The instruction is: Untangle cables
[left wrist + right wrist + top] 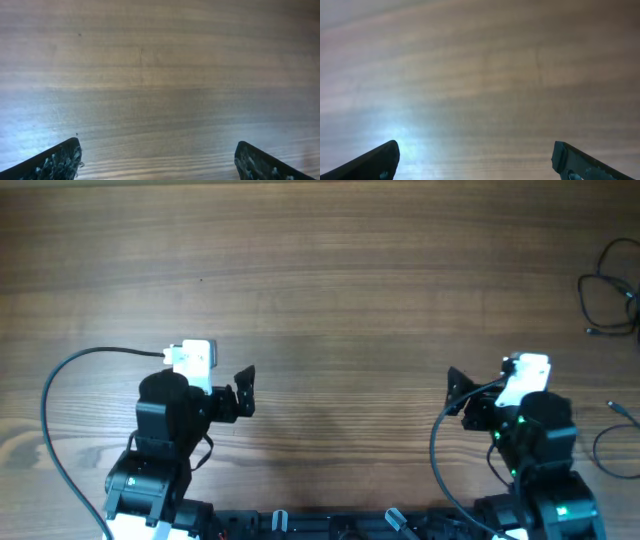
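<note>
The cables [610, 288] lie as thin black loops at the table's far right edge, partly cut off by the frame. Another thin black loop [612, 448] with a small plug end rests lower on the right edge, just right of the right arm. My left gripper [243, 392] hovers at the lower left, open and empty, far from the cables. My right gripper [458, 396] hovers at the lower right, open and empty, left of the cables. In the left wrist view the left gripper [157, 160] has only bare wood between its fingers. The right gripper [475, 160] shows the same.
The wooden table [330, 290] spans the overhead view. A thick black arm wire [58, 385] arcs out left of the left arm, and another [437, 442] loops beside the right arm. Both arm bases stand at the near edge.
</note>
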